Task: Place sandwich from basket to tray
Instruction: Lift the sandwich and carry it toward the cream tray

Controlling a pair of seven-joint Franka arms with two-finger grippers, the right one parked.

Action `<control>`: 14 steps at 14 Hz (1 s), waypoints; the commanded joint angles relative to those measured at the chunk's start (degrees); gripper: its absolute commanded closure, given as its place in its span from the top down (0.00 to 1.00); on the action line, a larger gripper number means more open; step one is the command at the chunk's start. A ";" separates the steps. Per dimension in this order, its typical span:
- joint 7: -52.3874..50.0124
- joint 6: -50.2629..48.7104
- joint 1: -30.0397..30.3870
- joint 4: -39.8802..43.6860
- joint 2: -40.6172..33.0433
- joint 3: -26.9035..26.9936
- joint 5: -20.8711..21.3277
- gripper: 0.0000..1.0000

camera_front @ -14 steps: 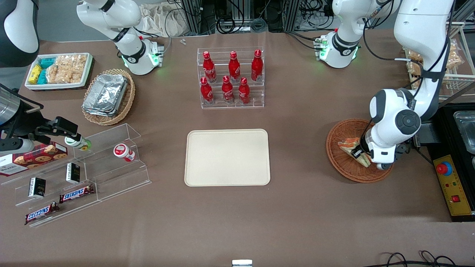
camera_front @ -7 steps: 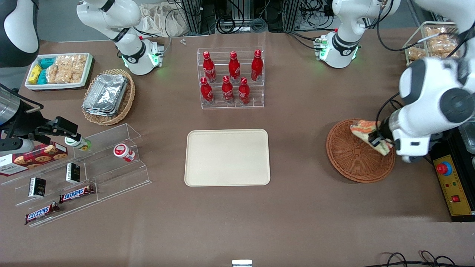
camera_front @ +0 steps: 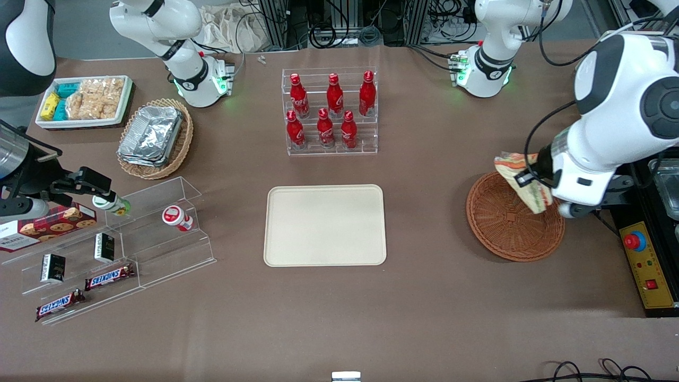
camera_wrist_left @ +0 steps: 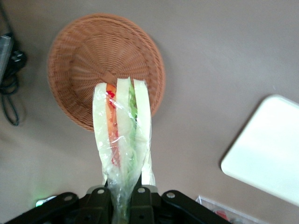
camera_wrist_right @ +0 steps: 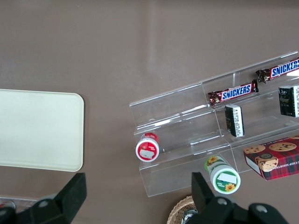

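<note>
Since the earlier frames the gripper (camera_front: 530, 178) has risen from inside the basket (camera_front: 504, 233) and now hangs above its rim on the side farther from the front camera, carrying the sandwich (camera_front: 522, 178) clear of the wicker. The jaws are closed on one narrow end of the wedge, pinching wrap and bread together, as the left wrist view shows with the sandwich (camera_wrist_left: 122, 135) jutting out from between them over the basket (camera_wrist_left: 84, 70). It looks light and soft: the bread will squash under a hard squeeze, and the clear film is probably slippery, so a hold on the wedge's edge, across the layers as here, seems sensible, though the free end may sag or swing. The tray (camera_front: 324, 225) lies bare on the worktop (camera_front: 424, 318), well apart toward the parked arm's end, and the carry across to it is not yet begun.
</note>
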 commanded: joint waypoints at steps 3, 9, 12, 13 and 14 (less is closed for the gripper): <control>3.13 2.76 -1.33 1.97 3.66 -6.95 -0.67 0.07; 5.23 11.54 -9.94 1.88 7.44 -8.81 1.78 0.09; 4.63 17.07 -14.86 1.79 11.48 -8.81 6.35 0.14; 4.36 19.09 -15.57 1.79 13.15 -8.81 6.36 0.14; 4.27 20.68 -16.01 1.88 14.99 -8.90 6.28 0.14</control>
